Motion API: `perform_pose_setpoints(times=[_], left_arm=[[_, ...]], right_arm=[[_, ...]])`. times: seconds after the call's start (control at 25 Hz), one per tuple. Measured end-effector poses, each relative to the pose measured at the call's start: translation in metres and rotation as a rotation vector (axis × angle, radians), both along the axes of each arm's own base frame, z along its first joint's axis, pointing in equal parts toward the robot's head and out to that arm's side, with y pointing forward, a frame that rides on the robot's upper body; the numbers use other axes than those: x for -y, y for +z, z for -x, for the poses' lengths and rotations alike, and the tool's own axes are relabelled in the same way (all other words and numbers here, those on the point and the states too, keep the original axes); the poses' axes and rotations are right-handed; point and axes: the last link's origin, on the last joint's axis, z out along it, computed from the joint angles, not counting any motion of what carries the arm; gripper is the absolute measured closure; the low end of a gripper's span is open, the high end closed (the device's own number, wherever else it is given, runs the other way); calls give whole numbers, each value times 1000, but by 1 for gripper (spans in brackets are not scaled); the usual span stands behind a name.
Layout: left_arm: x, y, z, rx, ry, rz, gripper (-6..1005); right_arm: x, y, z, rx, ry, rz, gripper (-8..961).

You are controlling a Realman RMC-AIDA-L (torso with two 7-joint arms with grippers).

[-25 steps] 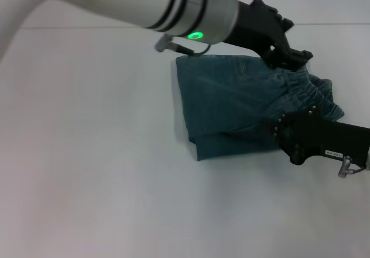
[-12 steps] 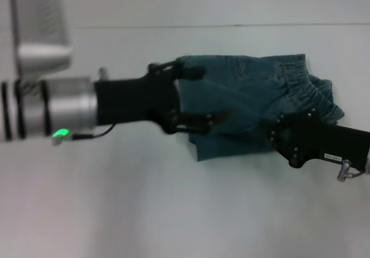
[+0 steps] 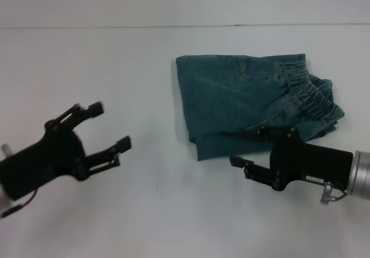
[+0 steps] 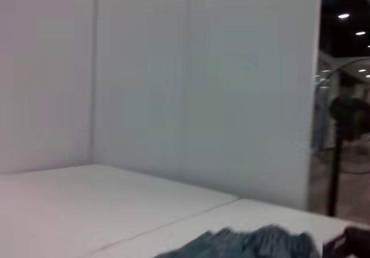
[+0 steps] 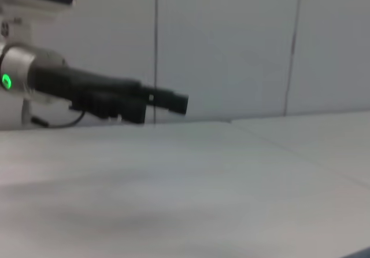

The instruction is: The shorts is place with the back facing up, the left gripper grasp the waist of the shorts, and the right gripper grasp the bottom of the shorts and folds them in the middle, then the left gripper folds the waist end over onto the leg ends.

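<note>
The shorts [image 3: 243,102] lie folded into a compact blue-green denim stack on the white table, right of centre in the head view. Their ruffled elastic waist [image 3: 315,99] is bunched at the stack's right side. The leg ends cannot be made out in the stack. My left gripper [image 3: 113,125] hovers open and empty at the front left, well clear of the shorts. My right gripper [image 3: 241,148] is open at the stack's near edge, holding nothing. The left wrist view shows the shorts [image 4: 248,243] low in the picture. The right wrist view shows the left gripper [image 5: 167,100] across the table.
The white table [image 3: 115,212] stretches around the shorts, with its back edge [image 3: 115,26] meeting a white wall. White wall panels [image 4: 173,67] stand behind the table.
My left arm has swept from above the far side of the shorts down to the front left. My right gripper has drawn back from the waist to the stack's near edge.
</note>
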Motion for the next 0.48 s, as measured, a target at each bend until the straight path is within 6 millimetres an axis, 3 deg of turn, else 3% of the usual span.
perform_pose_setpoints(times=[0.2,0.36,0.48], left_arm=[[26,-10,20,-21,41,-19,77],[36,-17,29,-30,75,-44,79],[40,-21,35,-42,102,-65,79]], right_arm=[[6,-3,4,-38,41,-21,353],[6,-3,4,-38,45,-15,185],[8,-4,1,-28,45,-21,141]])
